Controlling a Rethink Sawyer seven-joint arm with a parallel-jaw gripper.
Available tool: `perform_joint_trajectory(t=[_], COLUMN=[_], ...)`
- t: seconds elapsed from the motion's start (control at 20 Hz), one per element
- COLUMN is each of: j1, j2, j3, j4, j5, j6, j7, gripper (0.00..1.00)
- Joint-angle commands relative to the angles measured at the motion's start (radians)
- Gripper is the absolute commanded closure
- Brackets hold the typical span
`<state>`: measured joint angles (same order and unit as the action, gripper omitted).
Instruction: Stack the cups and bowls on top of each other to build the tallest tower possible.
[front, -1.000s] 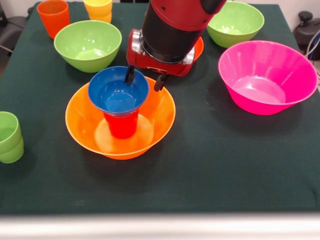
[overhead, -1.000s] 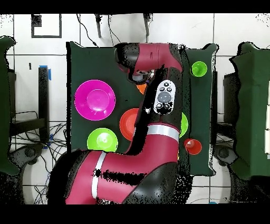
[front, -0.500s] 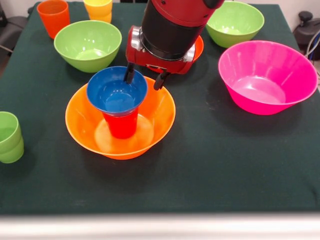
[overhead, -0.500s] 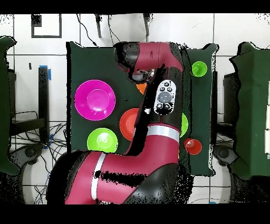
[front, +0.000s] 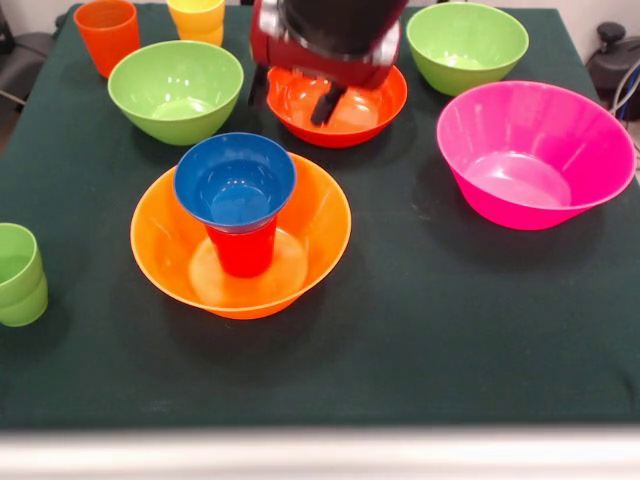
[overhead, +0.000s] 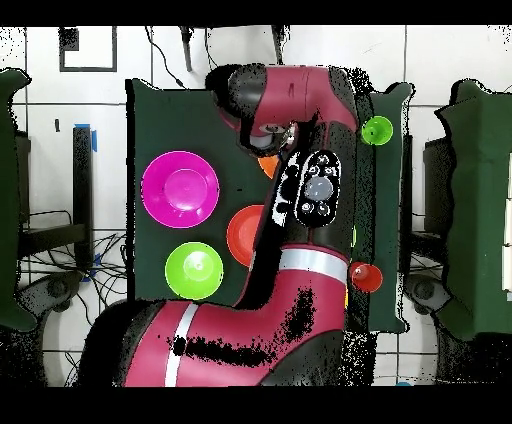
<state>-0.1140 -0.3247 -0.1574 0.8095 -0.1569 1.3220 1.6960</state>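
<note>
Front view shows the tower in the left middle of the counter (front: 470, 330): the large orange bowl (front: 310, 245) stands as the base, a red cup (front: 243, 249) stands upright in its centre, and the small blue bowl (front: 235, 181) sits on the rim of this cup, right way up and, as far as I can see, level. So three pieces are stacked, and I judge the tower is about at its beginning half.

The gripper (front: 294, 97) hangs above the tower, clear of the blue bowl. Its two dark fingers are spread apart with nothing between them, so it is empty.

Many pieces are not yet used. Light green cups (front: 18, 275), which look like two nested together, stand at the left edge of the counter. An orange cup (front: 105, 32) and a yellow cup (front: 197, 18) are in the far left corner. One light green bowl (front: 176, 90) is behind the tower, a second light green bowl (front: 470, 44) is on the far right, and the large pink bowl (front: 535, 152) is on the right side.

Overhead view gives little more, because the arm (overhead: 290, 200) covers the tower; only the pink bowl, one green bowl, a red-orange bowl, the orange cup and the green cups show clearly.

In my judgement the next piece must go into the blue bowl, and a small cup fits there better than a wide bowl, which could tip the cup below.
</note>
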Motion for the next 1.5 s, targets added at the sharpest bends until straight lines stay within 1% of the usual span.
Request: perform_joint_trajectory(t=[0.05,0.3,0.5,0.65,0.85,1.25,1.4,1.5], j1=[0.014,0.007,-0.003,-0.025,-0.065,-0.144,-0.165,-0.179], j2=[-0.115,-0.103,-0.087,-0.065,-0.056,-0.012,0.019,0.021], j3=[0.061,0.081,0.091,0.096,0.109,0.144,0.159,0.164], j4=[0.06,0.067,0.049,0.024,0.014,-0.066,-0.108,-0.11], j5=[0.017,0.011,0.006,-0.018,-0.031,-0.058,-0.069,-0.073], j6=[0.153,0.106,0.1,0.069,0.041,0.037,0.036,0.023], j7=[-0.061,-0.037,-0.037,-0.084,-0.159,-0.29,-0.318,-0.335], gripper=[0.0,0.0,0.0,0.0,0.0,0.0,0.0,0.0])
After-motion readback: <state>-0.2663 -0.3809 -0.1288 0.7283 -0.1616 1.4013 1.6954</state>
